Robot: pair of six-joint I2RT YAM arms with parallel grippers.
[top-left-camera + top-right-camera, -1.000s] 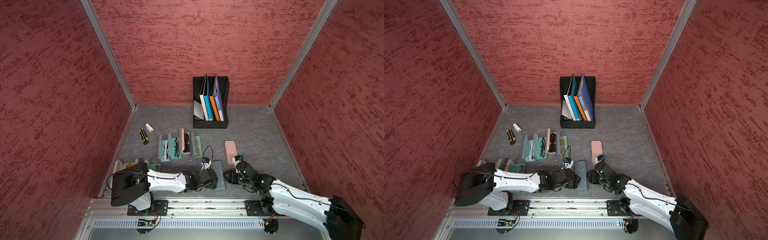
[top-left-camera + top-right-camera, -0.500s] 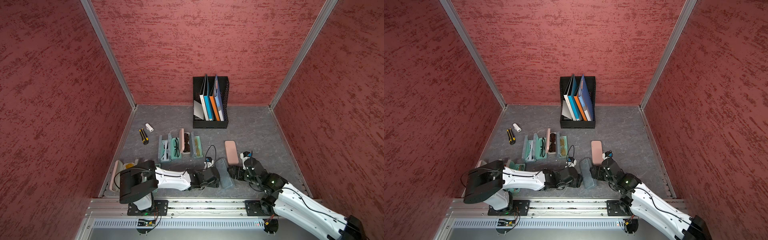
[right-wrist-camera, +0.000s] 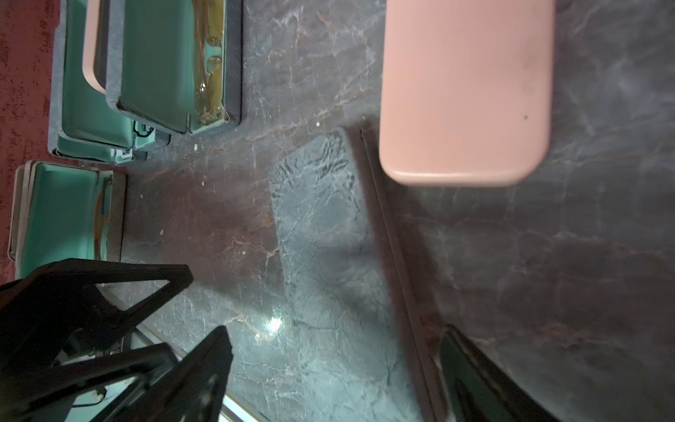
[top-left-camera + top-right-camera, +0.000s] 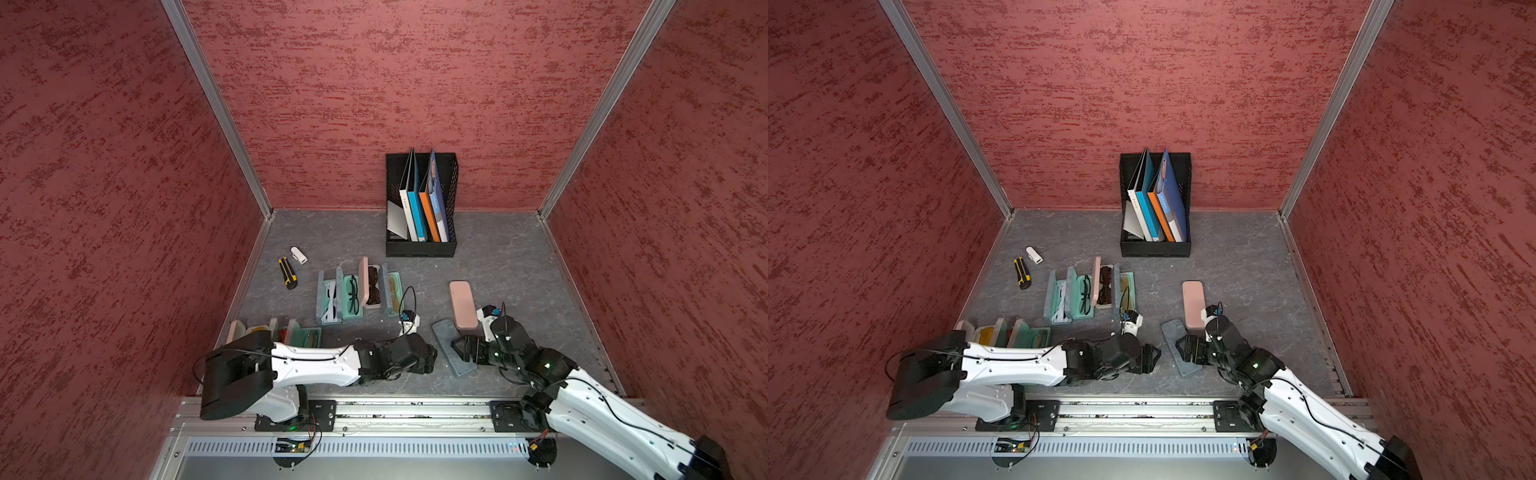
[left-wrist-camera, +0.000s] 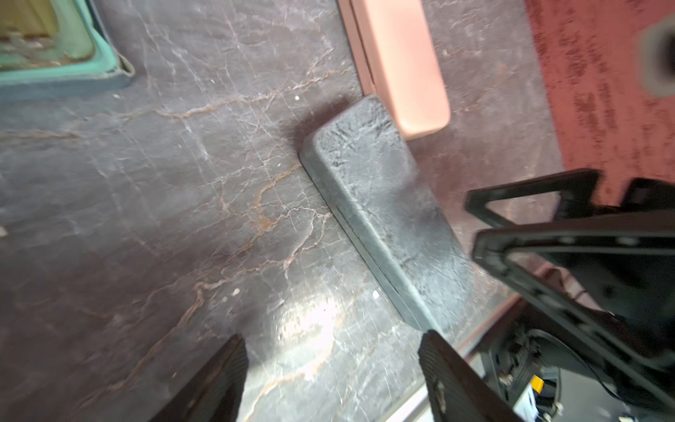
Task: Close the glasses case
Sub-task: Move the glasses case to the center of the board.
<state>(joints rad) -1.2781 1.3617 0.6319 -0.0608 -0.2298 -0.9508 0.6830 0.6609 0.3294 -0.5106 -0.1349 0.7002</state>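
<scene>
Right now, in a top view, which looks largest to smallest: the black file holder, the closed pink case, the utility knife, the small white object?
1. black file holder
2. closed pink case
3. utility knife
4. small white object

Black file rack (image 4: 420,248) with folders (image 4: 429,216) at back wall; utility knife (image 4: 287,273) near small white object (image 4: 299,255).

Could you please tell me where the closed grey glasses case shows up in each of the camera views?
Top view: grey case near the front, right of centre.
Top view: grey case near the front, about centre.
Left wrist: grey case mid-frame, running diagonally.
Right wrist: grey case mid-frame, running lengthwise.
Shared landmark: the closed pink case, beside one end of it in all four.
</scene>
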